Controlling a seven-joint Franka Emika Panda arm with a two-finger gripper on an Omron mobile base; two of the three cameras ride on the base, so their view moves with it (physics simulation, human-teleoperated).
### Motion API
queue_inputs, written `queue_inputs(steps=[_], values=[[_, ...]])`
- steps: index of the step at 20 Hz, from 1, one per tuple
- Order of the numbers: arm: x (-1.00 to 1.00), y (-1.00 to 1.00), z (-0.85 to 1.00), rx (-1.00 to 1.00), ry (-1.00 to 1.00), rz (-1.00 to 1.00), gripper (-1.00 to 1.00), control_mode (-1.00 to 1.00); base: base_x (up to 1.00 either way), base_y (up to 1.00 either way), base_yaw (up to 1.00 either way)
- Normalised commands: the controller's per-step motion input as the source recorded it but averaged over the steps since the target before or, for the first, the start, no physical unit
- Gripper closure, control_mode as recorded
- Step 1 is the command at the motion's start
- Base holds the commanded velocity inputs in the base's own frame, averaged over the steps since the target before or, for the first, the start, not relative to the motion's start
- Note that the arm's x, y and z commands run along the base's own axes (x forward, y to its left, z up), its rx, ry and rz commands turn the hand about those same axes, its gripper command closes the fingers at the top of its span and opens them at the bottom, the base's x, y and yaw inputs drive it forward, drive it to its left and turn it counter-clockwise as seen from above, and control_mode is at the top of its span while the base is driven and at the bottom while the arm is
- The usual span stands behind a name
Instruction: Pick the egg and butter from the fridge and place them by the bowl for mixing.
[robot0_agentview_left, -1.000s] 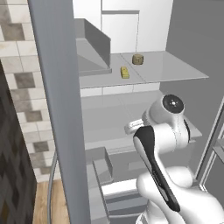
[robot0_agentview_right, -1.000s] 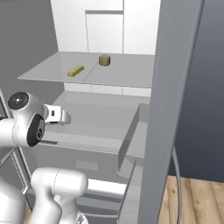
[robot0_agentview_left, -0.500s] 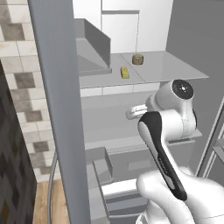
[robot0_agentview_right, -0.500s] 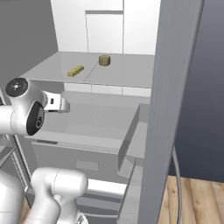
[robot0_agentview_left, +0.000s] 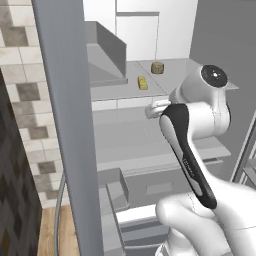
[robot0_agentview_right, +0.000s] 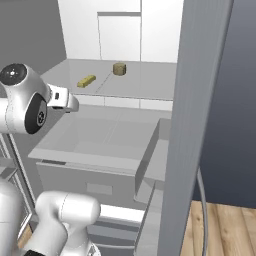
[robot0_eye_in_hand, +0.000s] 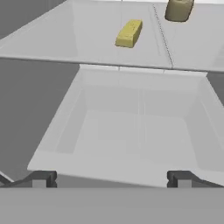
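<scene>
- The pincer (robot0_eye_in_hand: 111, 178) hangs with its two dark tips spread wide apart, nothing between them, above the near edge of an open pale drawer (robot0_eye_in_hand: 140, 131) inside the fridge (robot0_agentview_left: 65, 125).
- In the left base view the white arm (robot0_agentview_left: 192, 150) rises in front of that drawer; the pincer points toward the back of the fridge.
- Beyond the drawer lies a flat grey shelf (robot0_eye_in_hand: 65, 39), higher and farther than the pincer tips.
- The butter (robot0_eye_in_hand: 129, 33), a small yellow block, lies on this shelf, ahead of the pincer and slightly to its right in the hand view, well apart from the tips.
- Farther back and to the right of the butter sits a brownish lump (robot0_eye_in_hand: 178, 9), apart from it on the same shelf.
- Behind both stands the white back wall (robot0_agentview_right: 125, 30).
</scene>
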Motion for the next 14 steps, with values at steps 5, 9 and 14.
queue_inputs(steps=[5,9,14], values=[[0.12,-0.07,0.32,0.0,-0.12,-0.01,-1.0,-1.0,0.0,0.0,0.0],[0.32,-0.09,0.27,0.0,-0.06,-0.04,-1.0,-1.0,0.0,0.0,0.0],[0.42,-0.05,0.19,0.0,-0.12,0.0,-1.0,-1.0,0.0,0.0,0.0]])
